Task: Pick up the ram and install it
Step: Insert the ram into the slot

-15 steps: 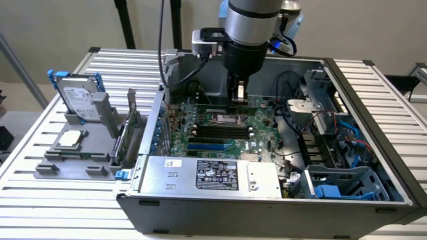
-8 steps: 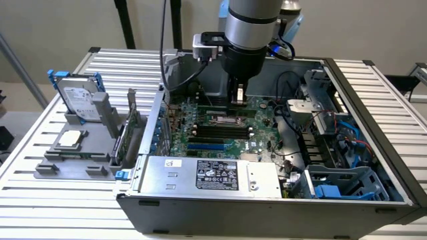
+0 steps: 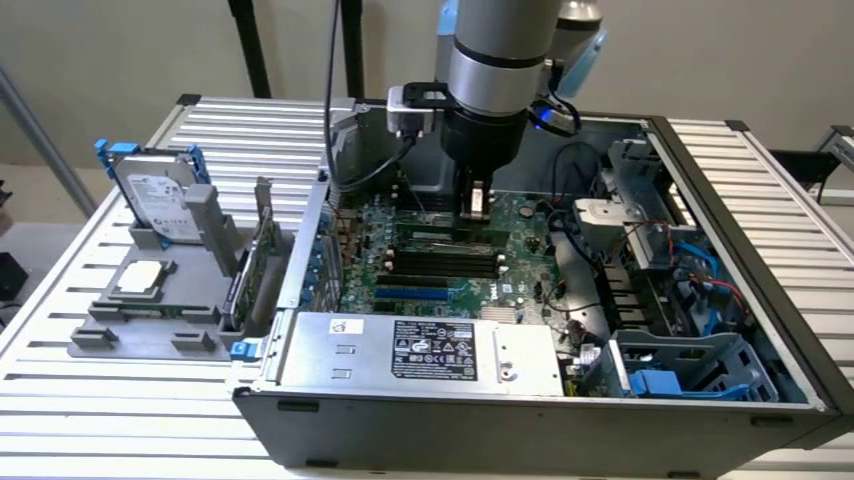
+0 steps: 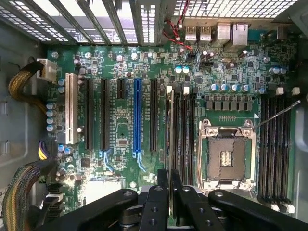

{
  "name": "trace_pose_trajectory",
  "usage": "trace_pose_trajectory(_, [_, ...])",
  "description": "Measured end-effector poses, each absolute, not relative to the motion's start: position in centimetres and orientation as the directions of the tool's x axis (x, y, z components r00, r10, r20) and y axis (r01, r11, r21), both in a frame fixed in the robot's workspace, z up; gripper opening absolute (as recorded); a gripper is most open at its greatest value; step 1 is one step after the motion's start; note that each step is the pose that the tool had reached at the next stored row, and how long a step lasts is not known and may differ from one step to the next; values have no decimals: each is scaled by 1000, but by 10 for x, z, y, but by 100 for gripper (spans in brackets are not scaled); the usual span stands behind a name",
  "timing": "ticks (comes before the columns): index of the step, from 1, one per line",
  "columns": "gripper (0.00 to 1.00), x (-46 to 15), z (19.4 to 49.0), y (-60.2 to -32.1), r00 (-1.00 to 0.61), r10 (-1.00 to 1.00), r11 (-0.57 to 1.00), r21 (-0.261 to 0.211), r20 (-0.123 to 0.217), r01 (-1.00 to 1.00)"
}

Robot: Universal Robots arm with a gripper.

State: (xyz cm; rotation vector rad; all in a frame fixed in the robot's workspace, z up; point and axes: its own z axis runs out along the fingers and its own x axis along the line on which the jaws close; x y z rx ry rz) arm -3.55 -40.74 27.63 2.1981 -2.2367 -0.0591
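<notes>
Over the motherboard (image 4: 125, 130), fingers (image 4: 156, 202) clamp the ram (image 4: 169, 139) edge-on between them, above a slot.

A slatted metal worktop (image 3: 254, 125) carries an open computer case (image 3: 534, 410) and, just beside it toward the exterior view's left, a grey parts holder (image 3: 147, 320).

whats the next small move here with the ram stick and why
Probably a short, straight push down. In the wrist view the gripper is shut on the ram stick, which stands edge-on in line with a memory slot beside the empty processor socket. In the exterior view the gripper sits low over the motherboard. Whether it is seated is unclear.
</notes>
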Motion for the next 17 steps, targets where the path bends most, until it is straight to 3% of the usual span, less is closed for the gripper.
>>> trace_pose_trajectory(2, [14,-36,260,-407,-18,-999,17,30,-29,-999])
trace_pose_trajectory(8, [14,-36,251,-407,-18,-999,16,31,-51,-999])
trace_pose_trajectory(17, [14,-36,238,-407,-18,-998,16,31,-53,-999])
